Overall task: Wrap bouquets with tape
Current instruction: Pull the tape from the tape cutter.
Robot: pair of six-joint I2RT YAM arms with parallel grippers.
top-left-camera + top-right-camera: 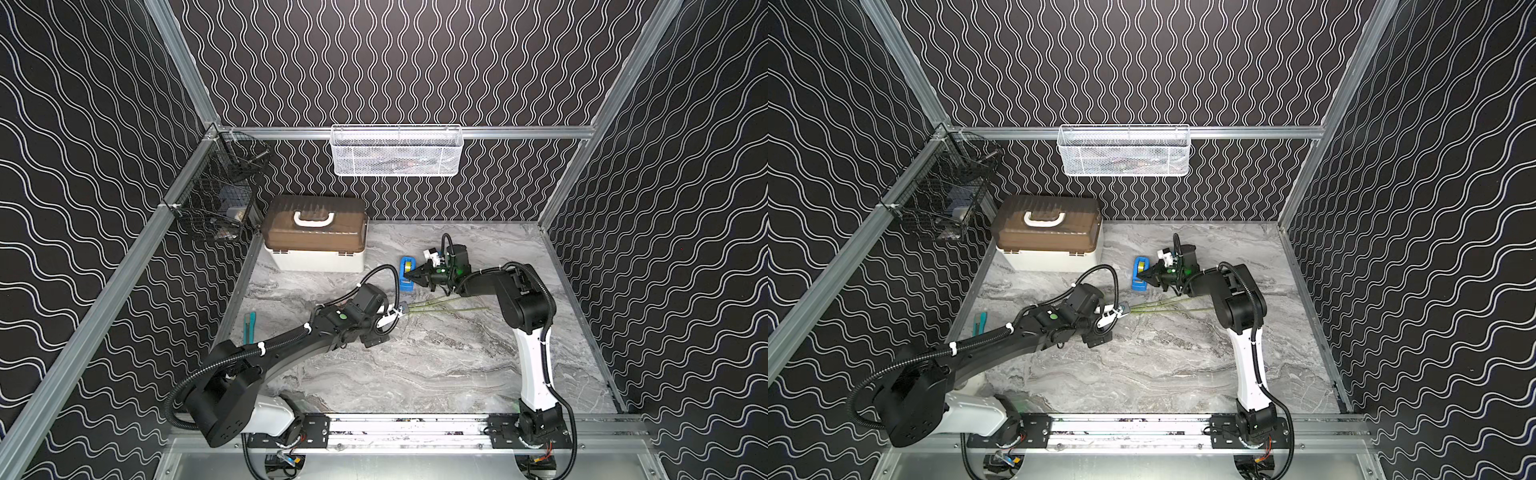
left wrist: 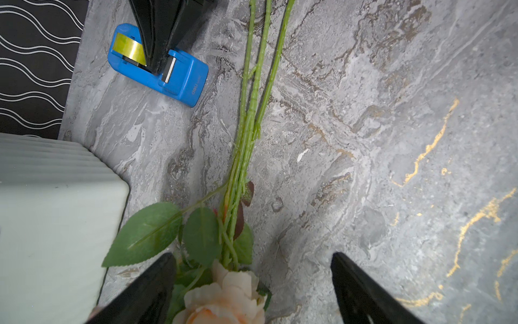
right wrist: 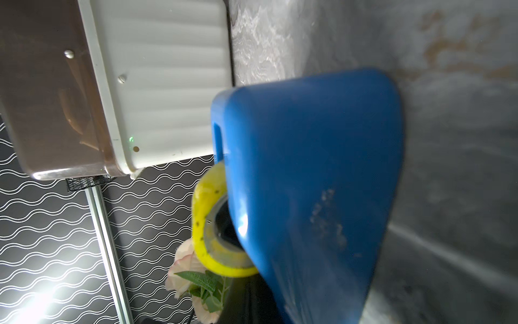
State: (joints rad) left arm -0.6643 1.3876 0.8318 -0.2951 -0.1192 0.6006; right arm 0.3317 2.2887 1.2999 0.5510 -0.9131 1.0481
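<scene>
- Overhead, a grey marbled table held a blue dispenser at about twelve o'clock of its centre, with a yellowish roll of tape mounted in it.
- The right gripper was closed to a point, its tips set between the roll and the cutter blade. Whether the tape end was caught could not be told.
- The bouquet lay flat at mid table, at six o'clock of the dispenser, its stems pointing to three o'clock.
- The left gripper stood wide open astride the pale blooms at the nine o'clock end, gripping nothing.
- Drawing out tape seemed the step in hand. Done well, it likely meant a slow, level pull toward the stems, since the light dispenser could lift or slide.
- The left gripper probably needed to close on the bunched stems to steady them.
</scene>
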